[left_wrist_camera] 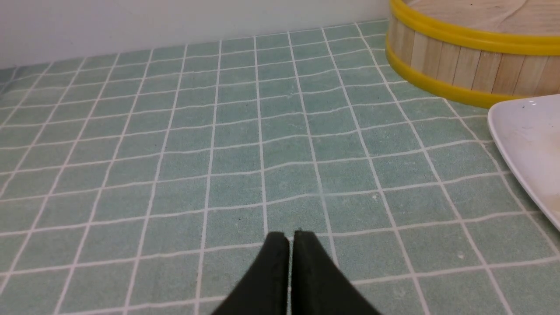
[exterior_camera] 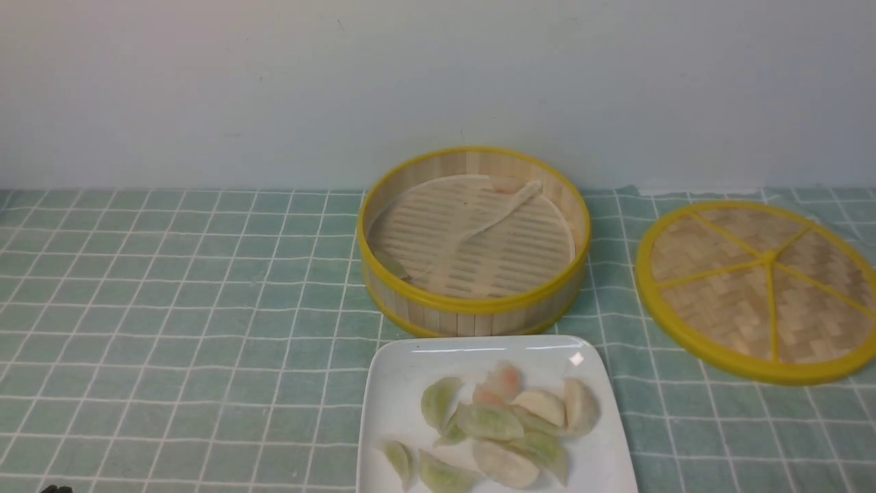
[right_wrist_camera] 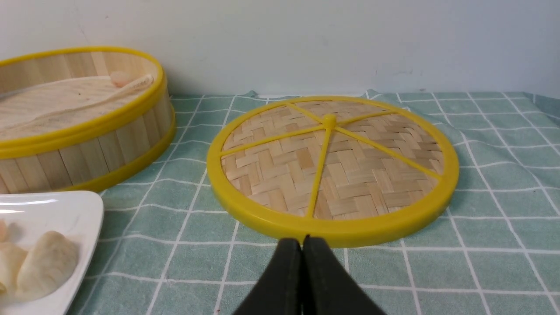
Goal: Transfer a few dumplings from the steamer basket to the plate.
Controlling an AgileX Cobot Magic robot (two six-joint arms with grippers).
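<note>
You are resting both arms low over the green checked cloth on the table, the left pincer (left_wrist_camera: pixel 290 238) and the right pincer (right_wrist_camera: pixel 302 245) each clenched on nothing. The dumplings (exterior_camera: pixel 496 424), soft translucent crescents in pale green, pink and cream, are lying heaped on the glossy white square plate (exterior_camera: pixel 397 383), off to the inner side of each pincer. The slatted bamboo steamer basket (exterior_camera: pixel 472 305), just beyond the plate, is showing one pinkish piece at its far wall. The woven lid (right_wrist_camera: pixel 332 175) is lying right ahead of the right pincer. If you are going back for that piece, pinch gently; it is likely slippery.
</note>
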